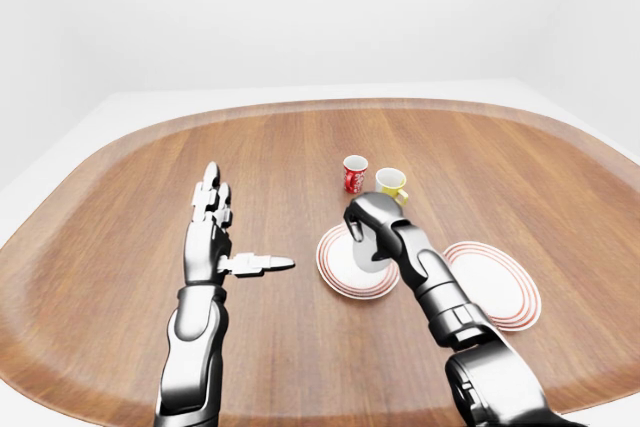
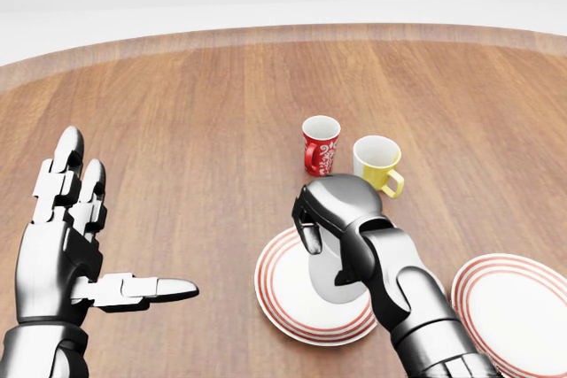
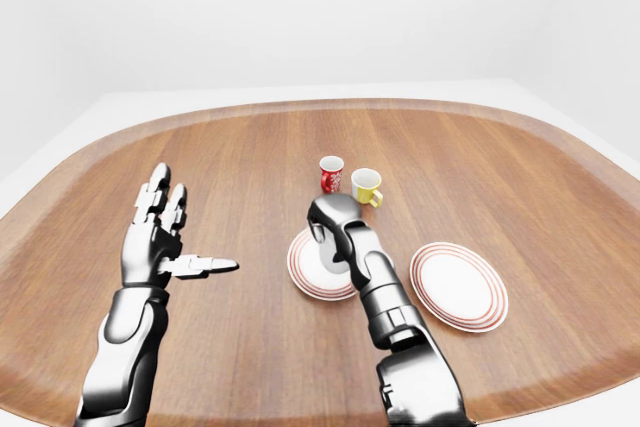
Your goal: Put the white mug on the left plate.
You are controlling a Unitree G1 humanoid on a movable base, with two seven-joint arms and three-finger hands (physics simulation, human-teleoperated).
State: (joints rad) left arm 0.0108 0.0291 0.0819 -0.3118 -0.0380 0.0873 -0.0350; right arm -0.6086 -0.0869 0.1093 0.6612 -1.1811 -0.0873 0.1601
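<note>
White mug is in the right hand's grip, sitting over the middle of the left plate, though I honestly can't tell if its base is already touching the plate or hanging just above. Going left to right: the left hand is way off on the left side of the table, fingers straight up and thumb stuck out sideways, wide open with nothing in it, and well apart from everything else. Then comes the left plate with its red rings, and above it the right hand, coming down from the top with fingers curled round the upper part of the mug, so it's closed on it. Just beyond, on the far side, stand a red mug and a yellow mug side by side, close to the hand but not touching as far as I can see. Furthest right is the right plate, bare. I'd say this is the set-down step: the mug is where it belongs, so next it needs a gentle lowering if it isn't seated, then fingers opening and the hand lifting straight up without knocking those two mugs. The head view cuts off the right plate and the arms; the left-eye view gives more of the table, more of both arms and the complete right plate.
</note>
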